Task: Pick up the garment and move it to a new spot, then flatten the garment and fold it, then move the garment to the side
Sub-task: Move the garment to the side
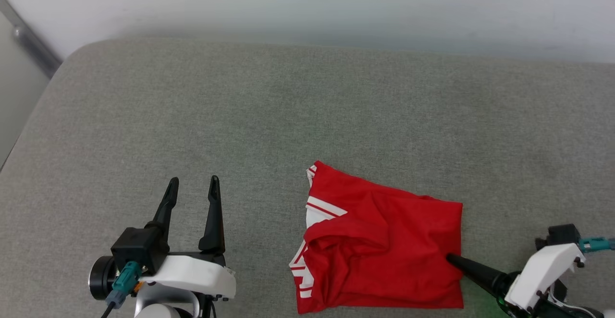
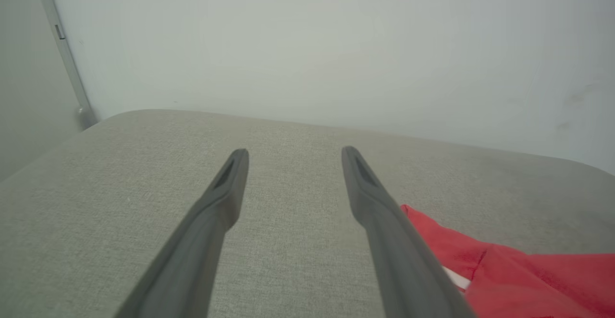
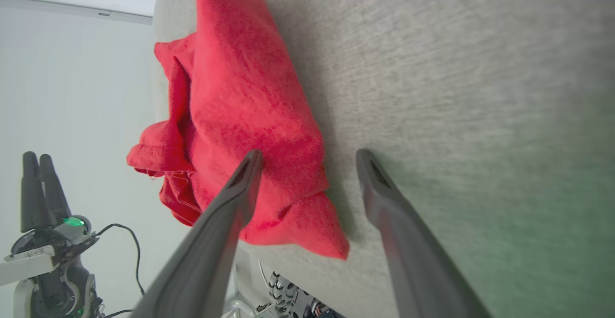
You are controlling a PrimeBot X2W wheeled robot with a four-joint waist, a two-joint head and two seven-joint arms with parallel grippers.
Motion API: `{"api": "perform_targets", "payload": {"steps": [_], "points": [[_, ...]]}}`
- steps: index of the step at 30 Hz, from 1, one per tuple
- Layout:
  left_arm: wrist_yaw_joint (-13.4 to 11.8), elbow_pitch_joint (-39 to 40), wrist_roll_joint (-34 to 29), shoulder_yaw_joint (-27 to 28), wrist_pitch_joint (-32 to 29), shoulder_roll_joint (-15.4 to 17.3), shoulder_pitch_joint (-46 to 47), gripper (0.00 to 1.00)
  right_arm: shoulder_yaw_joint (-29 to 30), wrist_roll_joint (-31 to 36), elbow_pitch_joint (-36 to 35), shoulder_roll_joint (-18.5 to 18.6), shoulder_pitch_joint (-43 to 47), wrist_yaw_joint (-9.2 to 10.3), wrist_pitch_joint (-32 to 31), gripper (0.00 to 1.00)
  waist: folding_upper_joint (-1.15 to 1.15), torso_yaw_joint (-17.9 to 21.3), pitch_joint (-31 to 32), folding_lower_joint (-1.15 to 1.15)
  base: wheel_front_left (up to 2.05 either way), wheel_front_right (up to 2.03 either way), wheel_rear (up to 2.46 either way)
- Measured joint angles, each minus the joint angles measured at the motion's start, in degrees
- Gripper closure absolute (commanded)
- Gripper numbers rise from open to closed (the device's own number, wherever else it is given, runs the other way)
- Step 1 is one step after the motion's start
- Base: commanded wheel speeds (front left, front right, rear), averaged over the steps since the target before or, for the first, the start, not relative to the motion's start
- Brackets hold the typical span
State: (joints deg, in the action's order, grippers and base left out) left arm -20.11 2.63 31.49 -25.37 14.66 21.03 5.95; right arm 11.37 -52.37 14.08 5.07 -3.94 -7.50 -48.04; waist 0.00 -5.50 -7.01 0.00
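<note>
The garment (image 1: 379, 246), a red jersey with white striped trim, lies folded and rumpled near the front of the grey padded surface (image 1: 288, 106). My right gripper (image 1: 451, 259) comes in from the lower right and is open. In the right wrist view the right gripper (image 3: 310, 154) has one finger over the red garment (image 3: 240, 102) and the other over bare grey fabric, with the cloth's edge between them. My left gripper (image 1: 193, 181) stands open and empty to the left of the garment. In the left wrist view the left gripper (image 2: 295, 151) points at bare surface, with the garment (image 2: 528, 279) at the lower right.
A white wall (image 1: 336, 1) runs along the surface's far edge. A grey metal strip (image 1: 33, 44) stands at the far left corner. The surface's rounded left edge (image 1: 29, 130) drops away. My left gripper (image 3: 41, 183) also shows at the right wrist view's lower left.
</note>
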Motion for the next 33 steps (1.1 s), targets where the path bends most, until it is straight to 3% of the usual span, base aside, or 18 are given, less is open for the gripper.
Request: {"api": "perform_targets", "payload": {"steps": [5, 6, 7, 13, 20, 26, 33], "points": [[0.46, -1.02, 0.01, -0.03, 0.09, -0.16, 0.82, 0.0, -4.02, -6.02, 2.91, -0.82, -2.5, 0.0, 0.09, 0.0, 0.0, -1.48, -1.37, 0.0, 0.0, 0.0, 0.0], [0.49, -1.16, 0.01, 0.0, 0.09, -0.15, 0.96, 0.0, -4.82, -6.32, 3.16, -0.75, -2.58, 0.0, 0.43, 0.57, 0.0, -1.72, -1.4, 0.0, 0.0, 0.0, 0.0], [0.57, -1.27, 0.01, -0.01, 0.1, -0.16, 1.18, 0.0, -5.49, -6.6, 3.31, -0.51, -2.75, 0.0, 0.91, 0.99, 0.0, -1.92, -1.4, 0.0, 0.0, 0.0, 0.0], [0.78, -1.8, 0.03, 0.26, 0.14, -0.09, 1.37, 0.0, -10.09, -5.95, 1.96, 2.98, -3.31, 0.0, 5.11, 1.0, 0.0, -2.02, -0.34, 0.0, 0.0, 0.0, 0.0], [0.46, -1.85, 0.48, 0.71, 0.16, 0.14, -0.25, 0.0, -16.5, 2.02, -2.25, 8.48, -4.99, 0.0, 9.96, 1.0, 0.0, 0.36, 2.09, 0.0, 0.0, 0.0, 0.0], [0.24, -0.93, 0.88, 1.34, 0.14, 1.08, -1.99, 0.0, -21.17, 11.87, -7.21, 14.38, -7.86, 0.01, 8.59, 1.0, 0.0, 5.57, 3.61, 0.0, 0.0, 0.0, 0.0], [0.52, -0.03, 0.46, 0.9, 0.15, 0.74, -1.74, 0.0, -22.56, 18.47, -10.21, 17.92, -11.1, 0.0, 4.78, 1.0, 0.0, 14.49, 3.79, 0.0, 0.0, 0.0, 0.0]]}}
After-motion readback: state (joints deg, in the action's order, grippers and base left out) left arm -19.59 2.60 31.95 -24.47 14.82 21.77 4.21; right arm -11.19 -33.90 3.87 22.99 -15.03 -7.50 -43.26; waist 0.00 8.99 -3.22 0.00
